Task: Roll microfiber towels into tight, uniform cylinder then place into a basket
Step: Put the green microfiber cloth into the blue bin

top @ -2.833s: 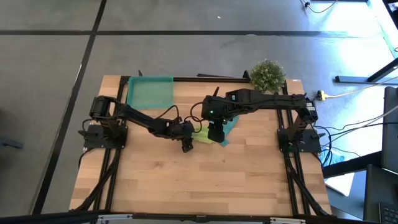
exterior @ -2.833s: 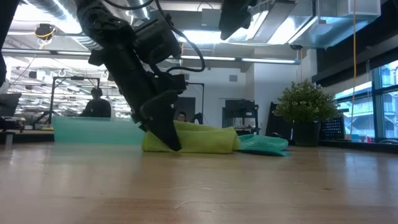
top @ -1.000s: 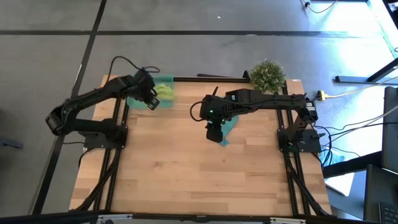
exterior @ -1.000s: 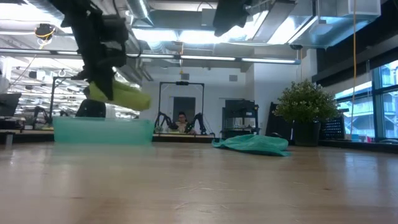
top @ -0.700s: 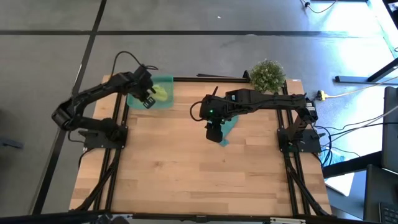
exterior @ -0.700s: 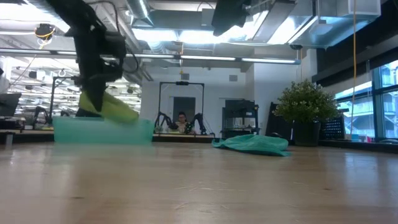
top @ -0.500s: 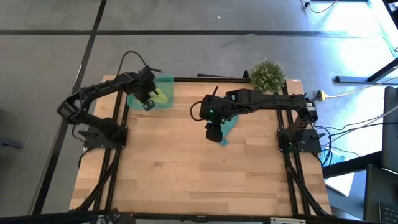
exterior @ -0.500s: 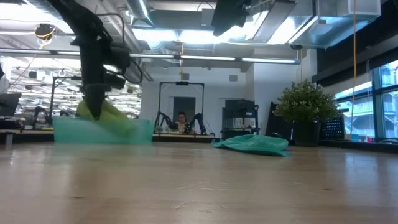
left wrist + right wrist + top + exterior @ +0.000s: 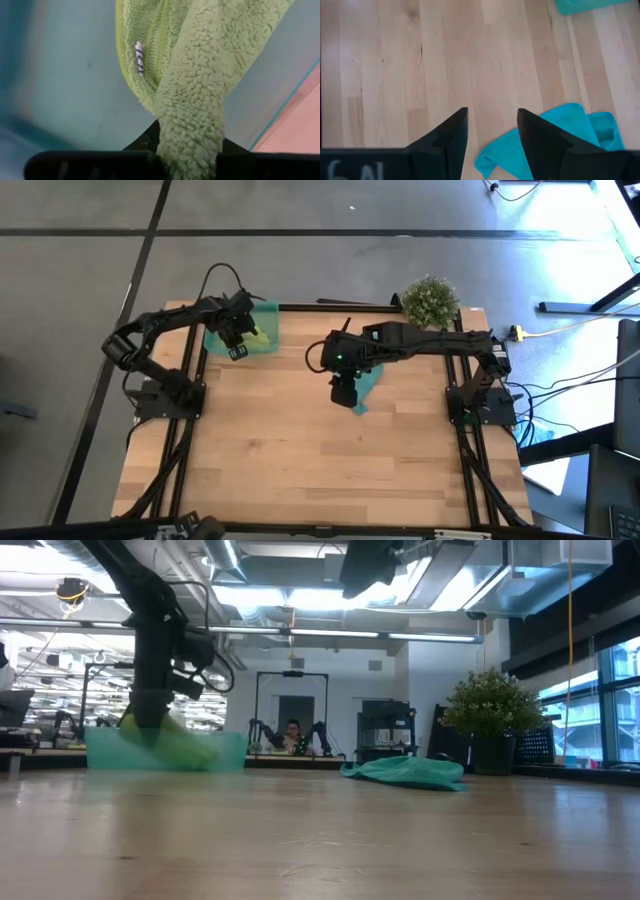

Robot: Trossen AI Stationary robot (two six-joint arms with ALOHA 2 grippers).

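A wooden table (image 9: 320, 450) seen from above, with two dark robot arms reaching in from either side. At the far left corner sits the basket (image 9: 220, 325), a shallow see-through teal-green tray with a low rim. Inside it lies the lime-green towel (image 9: 258, 335), bunched into a loose roll; most of it is covered from above by the left gripper (image 9: 238, 338), which reaches down into the tray. From the left wrist camera, the fuzzy green cloth (image 9: 190, 100) fills the middle of the picture, hanging against the tray's pale floor, and its lower end runs down between the gripper's dark fingers, which are clenched on it. A small white label with dark stripes (image 9: 139, 57) shows on one fold. From table height, the tray's front wall (image 9: 165, 752) blurs the towel behind it into a yellow-green smear (image 9: 170, 735), so its shape there is hard to make out.

Toward the middle of the table, the right gripper (image 9: 343, 393) hangs above the wood with its fingers spread apart and nothing between them. Under and just beside it lies the teal towel (image 9: 367, 385), crumpled and unrolled, partly hidden by the arm. The right wrist camera shows a large part of that cloth (image 9: 560, 135), cut off at the picture's edge. A small potted plant (image 9: 431, 300) stands at the table's far right corner
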